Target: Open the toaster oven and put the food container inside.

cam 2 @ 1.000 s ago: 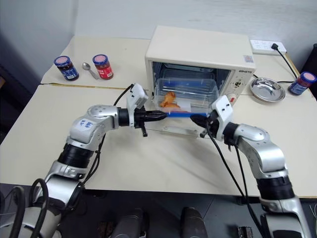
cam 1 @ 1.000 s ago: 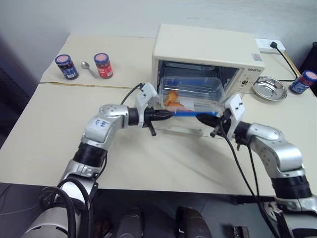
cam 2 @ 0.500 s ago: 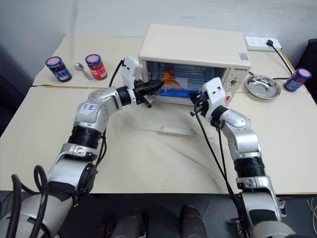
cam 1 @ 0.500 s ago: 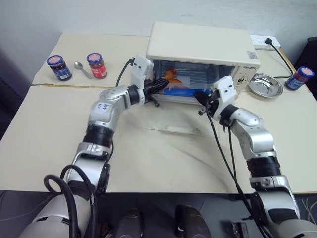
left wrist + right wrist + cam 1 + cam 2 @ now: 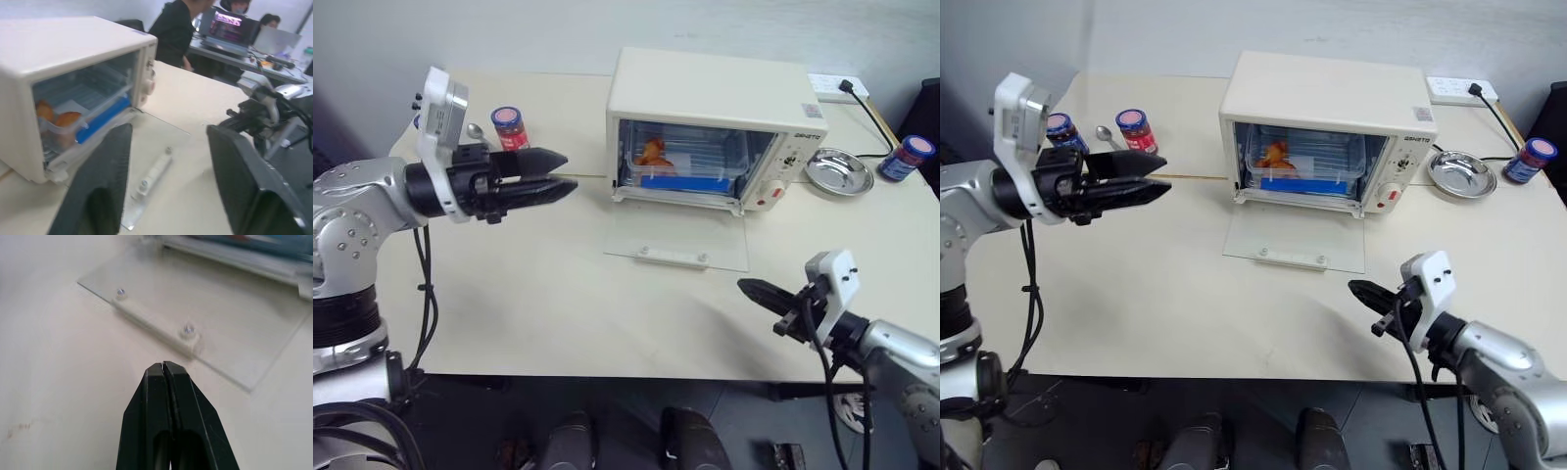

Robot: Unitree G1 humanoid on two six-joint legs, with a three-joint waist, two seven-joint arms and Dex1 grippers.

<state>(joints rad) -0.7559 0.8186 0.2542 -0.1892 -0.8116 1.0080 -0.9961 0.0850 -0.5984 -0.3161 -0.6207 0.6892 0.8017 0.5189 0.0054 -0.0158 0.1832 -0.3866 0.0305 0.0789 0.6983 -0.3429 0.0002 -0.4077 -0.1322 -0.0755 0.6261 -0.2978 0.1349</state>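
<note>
Container in, door down, task all but done.
Container (image 5: 683, 164) on the rack inside the oven (image 5: 710, 127); glass door (image 5: 677, 233) flat on the table. Left gripper (image 5: 558, 182) about half open and empty, still opening; right gripper (image 5: 749, 289) pinched closed, empty, near the door's front edge.

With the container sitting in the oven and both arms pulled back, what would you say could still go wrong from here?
1. The glass door lies flat open on the table; a low sweep by the shut right gripper might strike it.
2. The food container sits near the front of the toaster oven, so closing the door might catch it.
</note>
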